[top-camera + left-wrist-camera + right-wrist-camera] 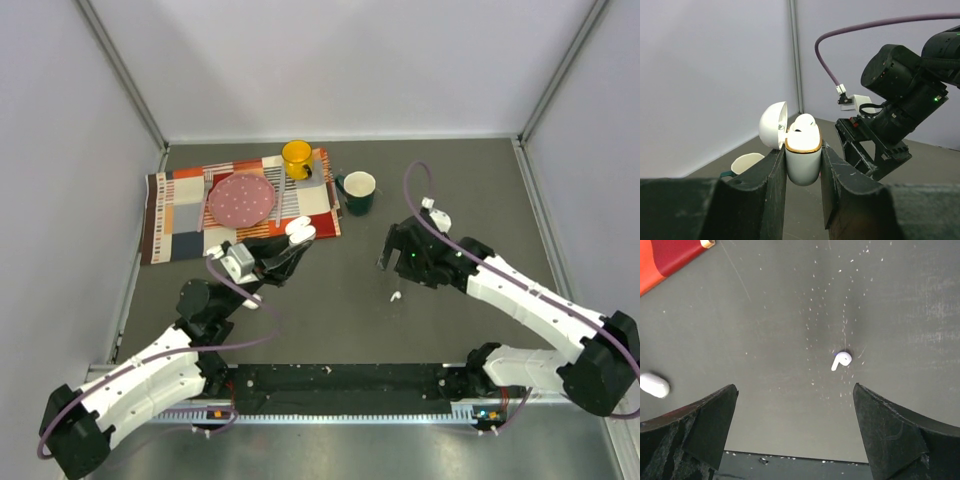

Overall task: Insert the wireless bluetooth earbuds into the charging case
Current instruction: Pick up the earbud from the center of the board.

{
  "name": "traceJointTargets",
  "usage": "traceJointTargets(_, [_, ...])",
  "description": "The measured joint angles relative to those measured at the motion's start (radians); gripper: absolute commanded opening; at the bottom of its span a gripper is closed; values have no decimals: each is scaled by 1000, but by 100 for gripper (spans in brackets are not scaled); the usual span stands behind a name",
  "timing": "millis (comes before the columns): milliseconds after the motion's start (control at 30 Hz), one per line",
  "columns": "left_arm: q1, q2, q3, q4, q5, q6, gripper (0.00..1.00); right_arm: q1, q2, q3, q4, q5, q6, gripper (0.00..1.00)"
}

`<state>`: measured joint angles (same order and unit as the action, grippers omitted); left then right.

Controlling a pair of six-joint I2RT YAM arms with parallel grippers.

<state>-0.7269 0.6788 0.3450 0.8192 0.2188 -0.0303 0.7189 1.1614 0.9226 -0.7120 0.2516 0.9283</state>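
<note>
Just below the right hand, which hung wide open and empty, the loose earbud lay on the dark surface, stem slanting back leftward between its fingers, while the left hand clamped the open case holding the other earbud.

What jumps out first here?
The open charging case clamped in the left gripper, with one earbud seated in it. Next, the second earbud lying alone on the dark table below the open right gripper. At the back left, a striped placemat carries a pink plate and a yellow mug.
</note>
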Motion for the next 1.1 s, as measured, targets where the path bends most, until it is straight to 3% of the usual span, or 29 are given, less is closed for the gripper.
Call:
traceJointTargets(100, [0,-16,-3,-12,-4,0,0,0,-7,2,-13,4,69,99])
traceJointTargets(167, [0,-27,-8,-13,-9,0,0,-5,-14,1,-14,2,136,96])
traceJointTargets(200, [0,-34,-11,-14,-12,0,0,-10,-14,-1,-13,-5,166,90])
traceJointTargets(567, [0,-102,-25,-43,-45,8,0,-81,32,-68,-39,-97,444,77])
traceJointTargets(1100, [0,-146,-39,-88,-80,56,0,-83,78,-72,-98,-84,524,66])
